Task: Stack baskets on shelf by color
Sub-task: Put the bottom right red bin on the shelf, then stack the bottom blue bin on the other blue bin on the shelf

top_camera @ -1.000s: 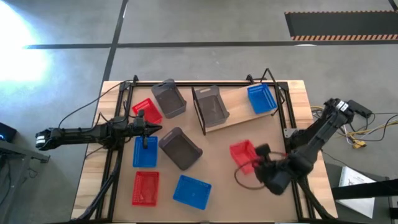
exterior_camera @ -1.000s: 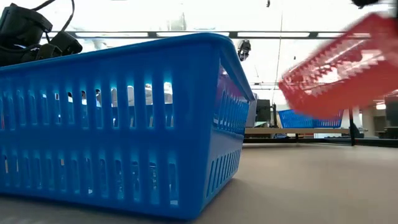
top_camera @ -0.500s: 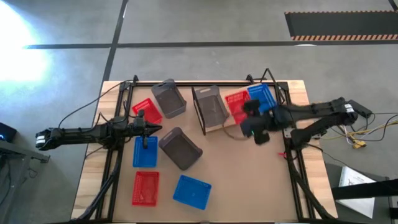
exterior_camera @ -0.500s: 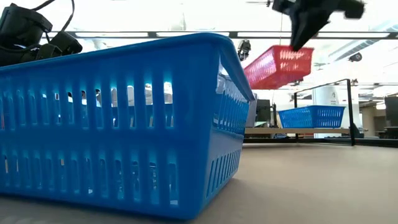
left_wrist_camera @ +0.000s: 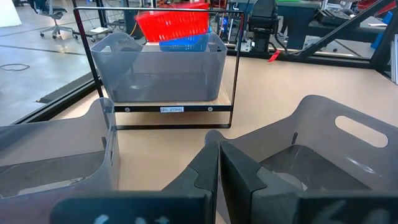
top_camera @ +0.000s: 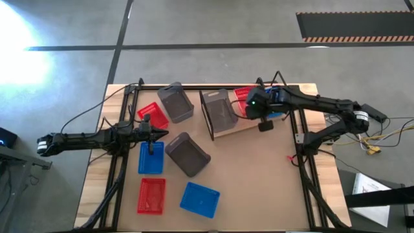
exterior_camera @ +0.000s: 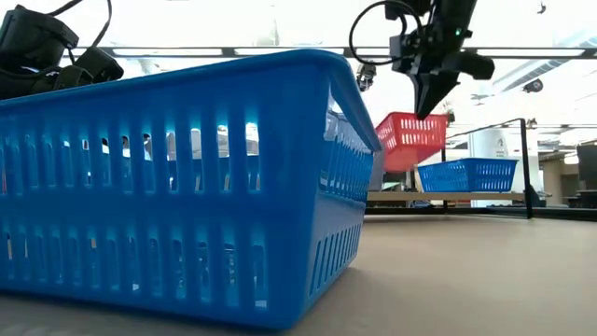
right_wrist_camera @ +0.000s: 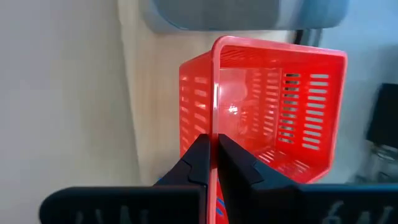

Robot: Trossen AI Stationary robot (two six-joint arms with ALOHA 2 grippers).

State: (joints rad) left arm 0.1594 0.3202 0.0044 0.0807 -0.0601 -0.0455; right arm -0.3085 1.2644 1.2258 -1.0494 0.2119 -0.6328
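Right gripper (right_wrist_camera: 211, 163) clenched on red basket (right_wrist_camera: 273, 106) rim, held tilted above shelf (top_camera: 249, 121), between grey basket (top_camera: 218, 111) and blue basket (top_camera: 277, 102). Left gripper (left_wrist_camera: 218, 163) closed, empty.

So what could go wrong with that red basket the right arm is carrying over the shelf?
The right tool pinches only one wall of the red basket, so it hangs tilted and could slip or land crooked. It hangs close by the blue basket and grey basket on the shelf, so lowering might knock either.
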